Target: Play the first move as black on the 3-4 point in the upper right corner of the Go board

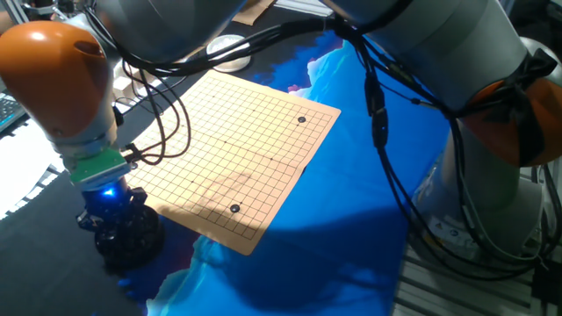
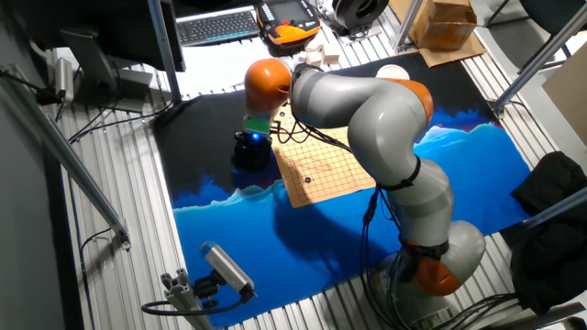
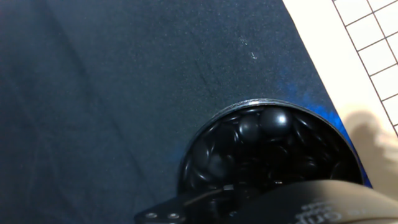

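Board (image 1: 233, 149): flat square of pale tan wood, ruled with a fine dark grid; it lies tilted on the cloth, one corner toward 6 o'clock in the one fixed view. Three black stones already sit on it, one (image 1: 302, 119) near the 1 o'clock corner, one (image 1: 234, 208) near the 6 o'clock corner, one near the 9 o'clock corner.
Cloth (image 1: 334, 228): matte fabric, bright blue with a pale wave-like edge, turning to dark, finely grained black at 9 o'clock, where the bowl stands.
Bowl (image 3: 273, 107): round, dark, with a thin shiny rim; in the hand view it sits at 5 o'clock, just beside the board's white margin, lit by a blue glow on its 2 o'clock side.
Black (image 3: 273, 118): small, round, glossy stone with a bright highlight, lying on top of the heap of like stones in the bowl, near the rim at 12 o'clock.
Arm (image 2: 385, 119): smooth grey shells with orange joint caps, black cables looped around it.
Gripper (image 1: 112, 211): black, beneath a green ring and a blue light, directly over the bowl at 8 o'clock from the board; its fingers are hidden, so I cannot tell whether they are apart or together.
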Robot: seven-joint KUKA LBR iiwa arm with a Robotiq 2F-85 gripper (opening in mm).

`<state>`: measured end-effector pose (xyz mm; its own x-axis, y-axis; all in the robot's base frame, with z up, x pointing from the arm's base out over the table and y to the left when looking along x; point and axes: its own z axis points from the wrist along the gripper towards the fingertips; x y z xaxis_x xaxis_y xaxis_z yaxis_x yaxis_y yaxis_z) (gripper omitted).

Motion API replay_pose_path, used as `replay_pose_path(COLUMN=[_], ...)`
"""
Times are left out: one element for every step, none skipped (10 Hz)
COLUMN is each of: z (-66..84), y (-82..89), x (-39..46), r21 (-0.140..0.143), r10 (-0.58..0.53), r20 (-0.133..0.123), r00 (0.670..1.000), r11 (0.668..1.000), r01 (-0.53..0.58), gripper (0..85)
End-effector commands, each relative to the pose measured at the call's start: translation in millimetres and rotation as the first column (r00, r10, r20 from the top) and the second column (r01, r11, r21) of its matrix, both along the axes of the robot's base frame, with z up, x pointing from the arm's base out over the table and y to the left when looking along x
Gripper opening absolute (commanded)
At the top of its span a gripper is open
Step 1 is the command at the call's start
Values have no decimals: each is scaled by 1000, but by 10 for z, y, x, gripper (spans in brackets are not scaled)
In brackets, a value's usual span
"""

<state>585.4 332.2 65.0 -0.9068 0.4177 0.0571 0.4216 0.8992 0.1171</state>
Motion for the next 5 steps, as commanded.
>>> replay_pose_path(z=[71,153,216,265,323], y=[-26,-58,-75,-78,-81], x=[12,18,13,-1,-19], r21=[16,31,24,15,10], r10=[16,23,31,35,37], r20=[-13,-24,-28,-29,-32], r00=[1000,999,999,999,999], r11=[1000,999,999,999,999], r01=[-16,-22,-31,-35,-37], gripper=[0,0,0,0,0])
